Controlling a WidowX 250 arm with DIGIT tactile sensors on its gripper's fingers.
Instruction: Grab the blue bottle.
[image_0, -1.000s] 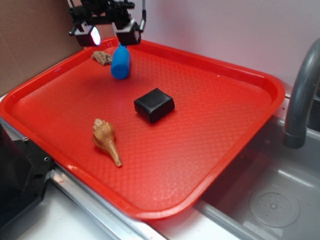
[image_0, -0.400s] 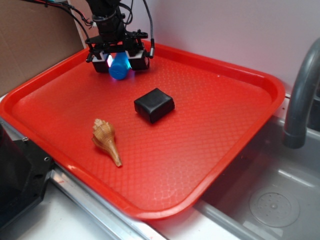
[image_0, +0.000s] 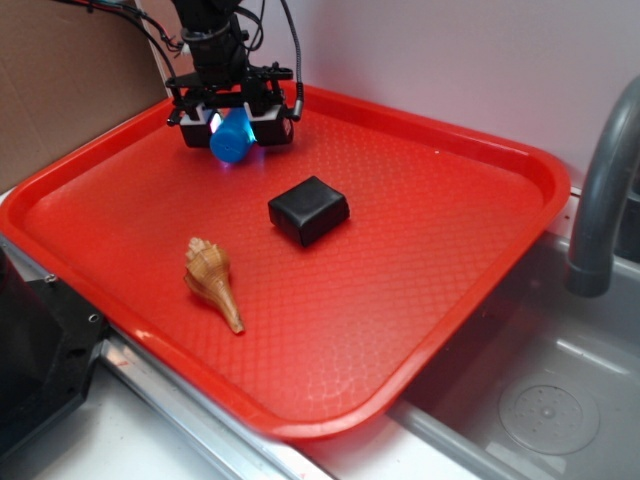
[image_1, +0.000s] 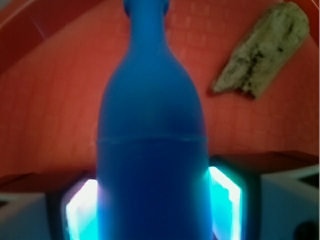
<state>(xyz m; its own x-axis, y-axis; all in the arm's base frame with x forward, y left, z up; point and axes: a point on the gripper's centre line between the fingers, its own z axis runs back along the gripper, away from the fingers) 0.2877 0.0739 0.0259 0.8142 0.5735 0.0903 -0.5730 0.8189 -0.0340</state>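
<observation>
Red tray (image_0: 480, 200): black block (image_0: 309, 210) mid-tray, conch shell (image_0: 212, 277) nearer front, grey faucet (image_0: 603, 180) beside.

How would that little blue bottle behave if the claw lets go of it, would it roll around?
Probably it would roll: the blue bottle has a round body and lies on its side on the tray. Its smooth, glossy surface suggests hard plastic, likely stiff and a bit slippery. It looks small and probably light, so the gripper, with a finger on either side, should lift it easily.

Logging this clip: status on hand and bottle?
Hand down at tray's far corner, straddling small bright-blue plastic bottle. Pads flank its body; closed on it. Nothing in the way.
</observation>
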